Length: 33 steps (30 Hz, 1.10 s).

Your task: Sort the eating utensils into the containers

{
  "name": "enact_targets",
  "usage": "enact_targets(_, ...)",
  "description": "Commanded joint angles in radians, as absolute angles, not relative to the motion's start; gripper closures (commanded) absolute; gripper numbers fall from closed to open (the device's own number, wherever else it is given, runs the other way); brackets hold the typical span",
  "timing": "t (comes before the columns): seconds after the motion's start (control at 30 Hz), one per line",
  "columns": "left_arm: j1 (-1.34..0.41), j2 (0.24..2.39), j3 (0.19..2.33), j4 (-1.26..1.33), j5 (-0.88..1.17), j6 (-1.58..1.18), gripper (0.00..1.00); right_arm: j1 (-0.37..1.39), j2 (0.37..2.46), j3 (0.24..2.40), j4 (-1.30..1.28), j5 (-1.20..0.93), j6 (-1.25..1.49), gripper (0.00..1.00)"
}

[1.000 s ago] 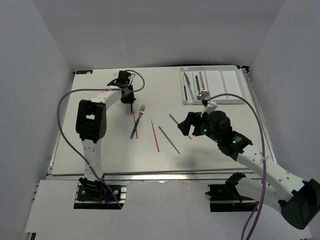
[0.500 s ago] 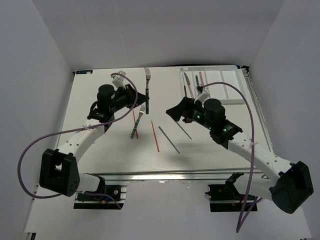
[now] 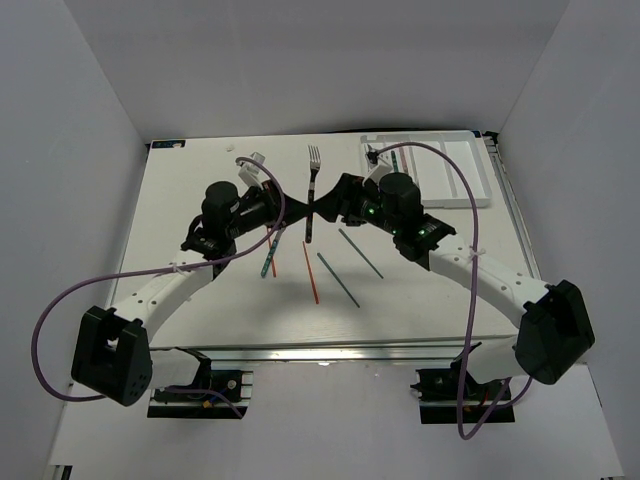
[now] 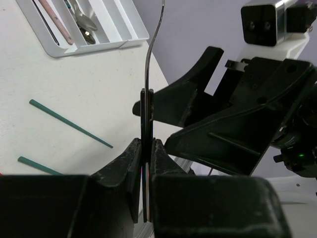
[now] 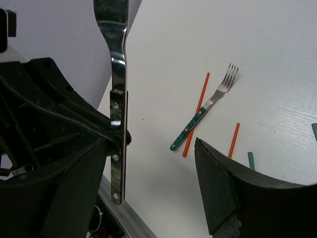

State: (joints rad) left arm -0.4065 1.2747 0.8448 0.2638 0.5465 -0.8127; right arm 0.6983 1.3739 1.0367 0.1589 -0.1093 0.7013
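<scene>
My left gripper (image 3: 300,207) is shut on the dark handle of a silver fork (image 3: 312,185) and holds it level in the air, tines toward the back, over the table's middle. In the left wrist view the handle (image 4: 147,114) is pinched between my fingers (image 4: 125,166). My right gripper (image 3: 328,203) is open and faces the fork from the right; in the right wrist view the handle (image 5: 118,124) is between its spread jaws, close to the left one. The white tray (image 3: 455,165) lies at the back right, with a few utensils (image 4: 74,22) in its compartments.
On the table lie a teal-handled fork (image 3: 270,255), two red chopsticks (image 3: 311,270) and two teal-grey chopsticks (image 3: 338,279). The fork (image 5: 203,114) and a red chopstick (image 5: 196,114) also show in the right wrist view. White walls stand around the table.
My left gripper has carried the dark-handled fork up and rightward to the table's middle. My right gripper has moved left from the tray and now flanks the fork's handle.
</scene>
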Motion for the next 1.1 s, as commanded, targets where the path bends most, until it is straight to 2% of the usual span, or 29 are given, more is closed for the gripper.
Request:
enact_targets(0.0, -0.422, 1.236, 0.842, 0.301, 0.558, -0.813, 1.00, 0.709, 1.382, 1.112, 0.172, -0.074, 0.684, 0.24)
enact_targets(0.2, -0.446, 1.250, 0.842, 0.310, 0.546, -0.819, 1.00, 0.712, 1.433, 1.167, 0.158, -0.069, 0.677, 0.27)
enact_targets(0.3, -0.462, 1.255, 0.848, 0.314, 0.537, -0.816, 1.00, 0.719, 1.480, 1.209, 0.143, -0.069, 0.670, 0.35)
enact_targets(0.33, -0.465, 1.259, 0.848, 0.314, 0.534, -0.815, 1.00, 0.722, 1.494, 1.224, 0.121, -0.066, 0.669, 0.39)
enact_targets(0.37, -0.468, 1.261, 0.853, 0.311, 0.529, -0.812, 1.00, 0.733, 1.518, 1.254, 0.109, -0.058, 0.661, 0.53)
enact_targets(0.47, -0.472, 1.270, 0.865, 0.293, 0.512, -0.796, 0.98, 0.756, 1.554, 1.307, 0.049, -0.022, 0.626, 0.74)
enact_targets(0.5, -0.472, 1.272, 0.870, 0.276, 0.505, -0.792, 0.78, 0.758, 1.557, 1.313, 0.037, -0.015, 0.618, 0.80)
enact_targets(0.57, -0.472, 1.270, 0.883, 0.250, 0.473, -0.766, 0.54, 0.756, 1.559, 1.315, 0.012, -0.005, 0.592, 0.95)
enact_targets(0.6, -0.471, 1.267, 0.902, 0.188, 0.451, -0.755, 0.40, 0.755, 1.559, 1.325, 0.002, 0.035, 0.578, 1.00)
enact_targets(0.63, -0.471, 1.263, 0.917, 0.140, 0.418, -0.723, 0.05, 0.749, 1.563, 1.334, -0.038, 0.052, 0.536, 1.00)
enact_targets(0.67, -0.471, 1.255, 0.942, 0.065, 0.372, -0.694, 0.02, 0.721, 1.568, 1.344, -0.060, 0.070, 0.514, 1.00)
enact_targets(0.7, -0.471, 1.255, 1.004, -0.103, 0.269, -0.661, 0.02, 0.700, 1.572, 1.367, -0.102, 0.071, 0.491, 1.00)
enact_targets(0.77, -0.471, 1.249, 1.063, -0.252, 0.172, -0.559, 0.02, 0.594, 1.618, 1.405, -0.155, 0.036, 0.404, 1.00)
enact_targets(0.8, -0.471, 1.232, 1.106, -0.385, 0.061, -0.530, 0.02, 0.556, 1.647, 1.481, -0.240, 0.025, 0.367, 1.00)
enact_targets(0.93, -0.471, 1.129, 1.088, -0.544, -0.202, -0.407, 0.02, 0.372, 1.886, 1.731, -0.469, 0.067, 0.207, 1.00)
enact_targets(1.0, -0.471, 1.091, 1.059, -0.580, -0.256, -0.373, 0.02, 0.290, 1.974, 1.834, -0.524, 0.117, 0.123, 1.00)
enact_targets(1.07, -0.471, 1.059, 1.010, -0.595, -0.314, -0.328, 0.02, 0.217, 2.118, 2.030, -0.599, 0.114, 0.074, 1.00)
